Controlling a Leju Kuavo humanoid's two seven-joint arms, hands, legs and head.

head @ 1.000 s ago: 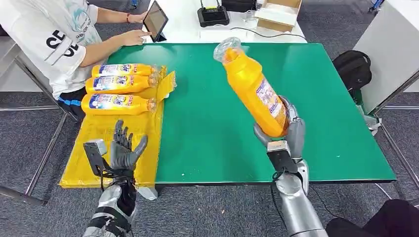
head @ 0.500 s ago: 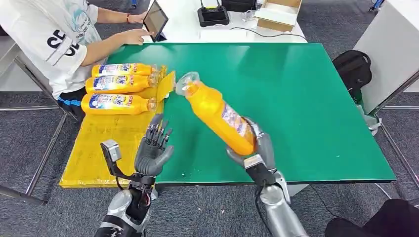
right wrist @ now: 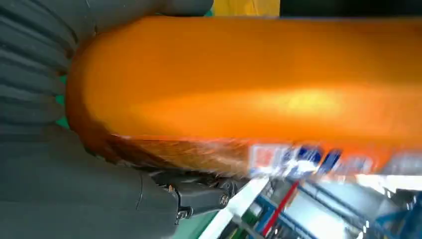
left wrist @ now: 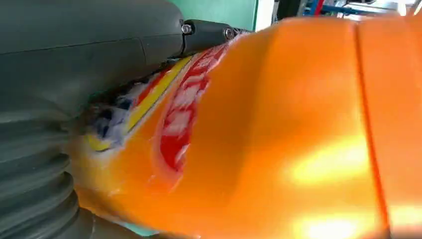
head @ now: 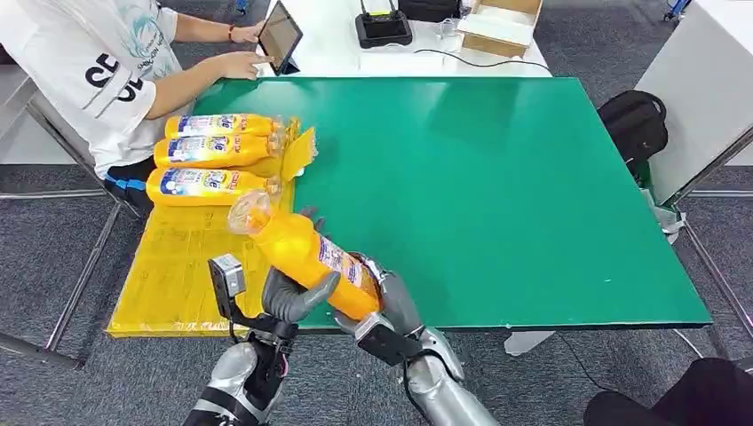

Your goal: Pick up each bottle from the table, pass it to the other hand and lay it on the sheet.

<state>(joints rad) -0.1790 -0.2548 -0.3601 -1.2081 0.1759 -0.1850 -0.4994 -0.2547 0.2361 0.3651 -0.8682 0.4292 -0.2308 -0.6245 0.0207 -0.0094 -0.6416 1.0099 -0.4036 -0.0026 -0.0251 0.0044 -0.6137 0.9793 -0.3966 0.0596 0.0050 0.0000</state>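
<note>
Between both hands, the orange bottle, tilted.

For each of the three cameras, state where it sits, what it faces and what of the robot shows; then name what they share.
Head view: high on the body, looking down at the green table; left hand and right hand hold the orange bottle.
Left wrist view: behind the left hand, against the bottle.
Right wrist view: behind the right hand, against the bottle.
Shared: the bottle.

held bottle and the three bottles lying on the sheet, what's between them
In the head view, nothing shows between the held bottle and the nearest of the three laid bottles.
</note>
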